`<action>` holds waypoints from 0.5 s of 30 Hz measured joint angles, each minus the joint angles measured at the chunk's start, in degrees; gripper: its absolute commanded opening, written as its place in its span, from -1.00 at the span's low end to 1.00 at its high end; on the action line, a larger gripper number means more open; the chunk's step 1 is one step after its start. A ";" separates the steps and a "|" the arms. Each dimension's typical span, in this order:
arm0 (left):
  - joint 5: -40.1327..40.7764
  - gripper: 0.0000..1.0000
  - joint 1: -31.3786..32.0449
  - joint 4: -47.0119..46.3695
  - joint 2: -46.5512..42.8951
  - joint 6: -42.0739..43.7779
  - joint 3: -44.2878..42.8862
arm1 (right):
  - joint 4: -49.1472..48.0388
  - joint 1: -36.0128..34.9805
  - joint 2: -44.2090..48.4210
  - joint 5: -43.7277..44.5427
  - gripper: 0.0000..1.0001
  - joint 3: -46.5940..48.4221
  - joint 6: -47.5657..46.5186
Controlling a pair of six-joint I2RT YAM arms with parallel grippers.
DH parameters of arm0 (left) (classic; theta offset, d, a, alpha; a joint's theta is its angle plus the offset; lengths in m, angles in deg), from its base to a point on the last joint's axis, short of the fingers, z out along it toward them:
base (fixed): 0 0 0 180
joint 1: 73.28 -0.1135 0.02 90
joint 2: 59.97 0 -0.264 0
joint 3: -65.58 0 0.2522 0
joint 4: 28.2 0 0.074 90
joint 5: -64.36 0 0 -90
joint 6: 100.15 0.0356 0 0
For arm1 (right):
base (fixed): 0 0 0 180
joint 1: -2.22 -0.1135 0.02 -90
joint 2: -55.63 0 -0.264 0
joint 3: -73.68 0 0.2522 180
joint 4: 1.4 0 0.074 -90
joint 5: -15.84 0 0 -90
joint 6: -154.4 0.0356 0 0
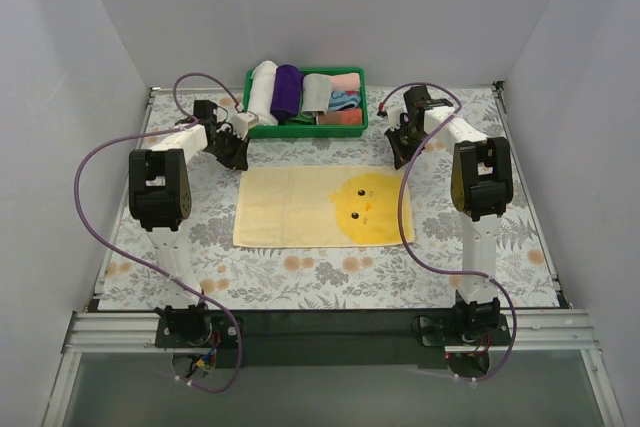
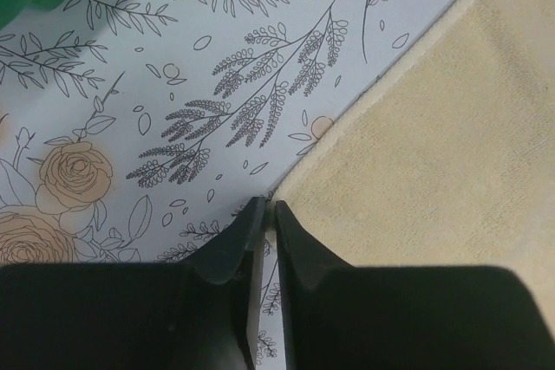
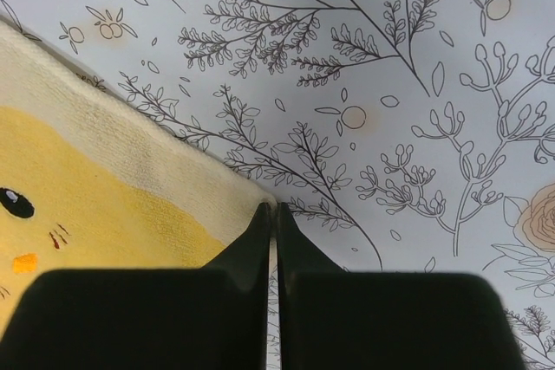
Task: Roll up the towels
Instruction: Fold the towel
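Lying flat and fully spread on the floral tablecloth (image 1: 300, 272), the yellow chick towel (image 1: 300, 209) is the landmark for everything else. It is spread out, by my reading, so that a roll can be started from one edge, and no part of it is rolled yet.

The left gripper (image 2: 267, 214) sits at the towel's far left corner. Its jaws are drawn almost together with only a thin slit between them, and the tips are right at the hem. The right gripper (image 3: 270, 214) sits at the towel's far right corner, clenched, its tips meeting the corner of the cloth. Neither wrist view shows whether fabric is actually pinched or the tips merely press beside it. Taking both far corners at once suggests that the far edge is to be lifted and turned over evenly towards the near side.

Just beyond the towel's far edge stands the green basket (image 1: 305, 130), probably where finished rolls go. The grey towel (image 1: 316, 95) lies there already rolled.

Counted: one flat towel; three rolls in the basket, namely the white roll (image 1: 262, 92), the purple roll (image 1: 286, 92) and the grey one; one pink cloth, one blue cloth and one orange-red cloth; two grippers.
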 measured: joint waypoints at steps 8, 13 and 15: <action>-0.76 -1.00 0.00 1.11 -0.07 -0.42 -1.01 | 0.17 0.44 0.02 -0.48 -0.97 0.17 -0.13; -1.75 -1.00 0.00 1.92 -0.63 -0.44 -3.98 | 1.53 1.68 0.76 -2.40 -0.97 1.55 -1.25; -2.14 -1.00 0.00 2.34 -1.64 -0.13 -4.04 | 1.92 2.47 2.03 -3.32 -0.97 1.62 -1.70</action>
